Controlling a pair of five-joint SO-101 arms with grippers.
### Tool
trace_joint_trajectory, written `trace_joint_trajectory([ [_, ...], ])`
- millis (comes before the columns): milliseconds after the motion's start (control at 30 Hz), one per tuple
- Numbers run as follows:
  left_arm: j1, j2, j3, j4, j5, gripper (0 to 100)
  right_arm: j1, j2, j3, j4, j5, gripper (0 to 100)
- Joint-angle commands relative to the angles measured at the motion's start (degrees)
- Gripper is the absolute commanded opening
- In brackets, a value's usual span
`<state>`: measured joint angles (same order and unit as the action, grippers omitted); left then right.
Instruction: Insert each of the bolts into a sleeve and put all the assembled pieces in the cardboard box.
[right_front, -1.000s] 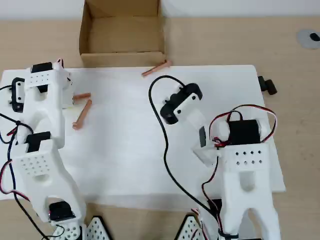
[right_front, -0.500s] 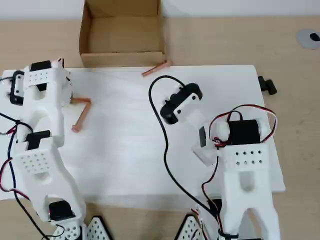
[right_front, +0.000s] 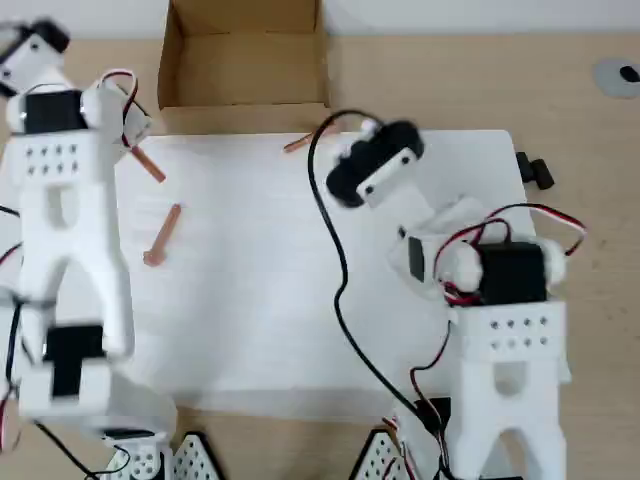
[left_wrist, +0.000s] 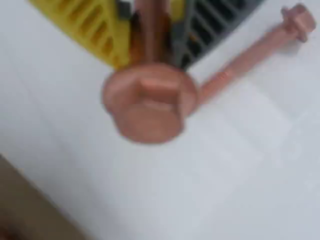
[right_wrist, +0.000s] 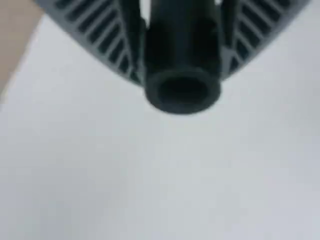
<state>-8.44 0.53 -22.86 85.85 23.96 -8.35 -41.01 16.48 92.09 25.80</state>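
My left gripper (left_wrist: 150, 30) is shut on a copper bolt (left_wrist: 147, 102), whose hexagonal head faces the camera. In the high view that bolt (right_front: 146, 164) hangs tilted above the back left of the white sheet (right_front: 260, 300), under the left gripper (right_front: 135, 148). A second bolt (right_front: 163, 235) (left_wrist: 260, 47) lies loose on the sheet. A third bolt (right_front: 298, 144) lies by the cardboard box (right_front: 245, 60), which looks empty. My right gripper (right_wrist: 182, 30) is shut on a black sleeve (right_wrist: 182, 92), open end out, and it sits over the sheet's back middle (right_front: 375, 170).
Another black sleeve (right_front: 535, 170) lies off the sheet's right edge. A grey disc (right_front: 620, 75) sits at the far right of the wooden table. A black cable (right_front: 335, 270) loops across the sheet from the right arm.
The left arm has picked one bolt off the sheet and risen toward the back left. The right arm has moved back toward the box with its sleeve.
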Motion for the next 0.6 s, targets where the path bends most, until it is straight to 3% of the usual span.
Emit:
trace_joint_trajectory([
  [0, 1.67, -15.69, -2.9, 1.05, -6.95, 1, -0.75, -0.22, -10.07, -1.49, -0.7, 1.2],
  [100, 2.73, -24.31, 2.64, 0.88, -10.55, 1, -0.75, -1.27, -14.9, -0.97, -1.32, 1.2],
  [267, 11.25, -38.37, 22.59, -2.99, -15.56, 1, -3.56, -9.89, -18.15, -0.7, -8.44, 1.2],
  [433, 16.0, -54.64, 45.89, -19.25, -15.56, 1, -4.79, -17.89, -14.37, -3.69, -20.92, 1.2],
  [567, 18.64, -67.56, 64.09, -37.01, -15.56, 1, -4.97, -18.86, -1.98, -5.19, -22.59, 1.2],
])
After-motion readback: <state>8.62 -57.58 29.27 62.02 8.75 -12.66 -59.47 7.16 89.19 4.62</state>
